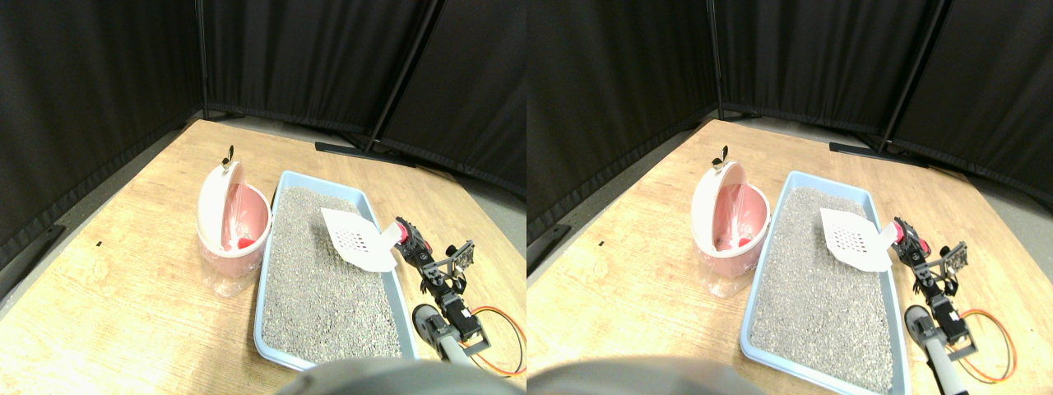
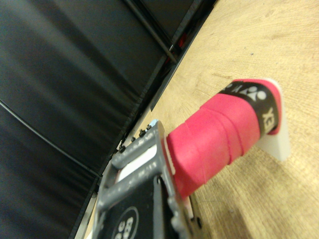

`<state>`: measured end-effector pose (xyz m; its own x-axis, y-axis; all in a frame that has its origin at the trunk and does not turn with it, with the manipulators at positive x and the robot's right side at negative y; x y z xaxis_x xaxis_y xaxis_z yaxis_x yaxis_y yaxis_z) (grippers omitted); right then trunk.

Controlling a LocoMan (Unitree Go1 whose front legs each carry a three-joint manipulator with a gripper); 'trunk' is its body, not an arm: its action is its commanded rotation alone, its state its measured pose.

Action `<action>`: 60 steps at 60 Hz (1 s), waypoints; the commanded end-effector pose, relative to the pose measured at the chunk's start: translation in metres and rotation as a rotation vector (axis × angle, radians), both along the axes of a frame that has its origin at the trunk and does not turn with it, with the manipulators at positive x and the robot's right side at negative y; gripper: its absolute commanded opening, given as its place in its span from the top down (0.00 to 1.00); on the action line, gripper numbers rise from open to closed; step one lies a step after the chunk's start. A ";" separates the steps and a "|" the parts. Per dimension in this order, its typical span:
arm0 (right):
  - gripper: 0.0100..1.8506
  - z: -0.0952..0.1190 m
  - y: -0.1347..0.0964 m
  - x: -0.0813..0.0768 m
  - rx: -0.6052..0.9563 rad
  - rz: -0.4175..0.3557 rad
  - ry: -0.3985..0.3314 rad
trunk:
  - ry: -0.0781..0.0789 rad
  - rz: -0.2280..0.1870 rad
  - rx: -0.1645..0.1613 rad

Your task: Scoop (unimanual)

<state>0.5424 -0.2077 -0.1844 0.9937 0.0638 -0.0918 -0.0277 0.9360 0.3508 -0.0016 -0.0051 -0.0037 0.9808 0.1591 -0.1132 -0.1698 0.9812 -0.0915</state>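
Note:
A white slotted scoop (image 1: 355,239) hangs tilted over the right side of a blue tray (image 1: 262,304) filled with grey litter (image 1: 317,280). Its blade looks empty. My right gripper (image 1: 409,239) is shut on the scoop's red wrapped handle (image 1: 400,234), just outside the tray's right rim. In the wrist view the red handle (image 2: 219,137) sticks out past the dark jaw frame, with a white end piece (image 2: 279,137) beyond it. A pink bin (image 1: 234,230) with a tipped-open white lid stands left of the tray, and a small red thing (image 1: 245,243) lies inside it.
The tray and bin rest on a wooden board (image 1: 123,271). Black curtains (image 1: 99,74) close off the back and left. A dark stand foot (image 1: 362,152) lies behind the tray. An orange cable (image 1: 508,329) loops beside my arm at the lower right.

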 end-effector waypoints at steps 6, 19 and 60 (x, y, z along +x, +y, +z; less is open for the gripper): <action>0.98 -0.001 -0.002 0.003 0.029 0.008 -0.034 | 0.018 0.004 -0.021; 0.98 -0.022 -0.006 -0.005 0.050 0.000 -0.006 | 0.023 0.001 -0.018; 0.38 -0.025 -0.005 -0.051 0.005 -0.015 -0.046 | 0.032 -0.050 0.002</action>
<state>0.4903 -0.2149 -0.2235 0.9946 0.0352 -0.0972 0.0007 0.9381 0.3463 -0.0037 -0.0038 -0.0035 0.9852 0.1164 -0.1261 -0.1260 0.9895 -0.0714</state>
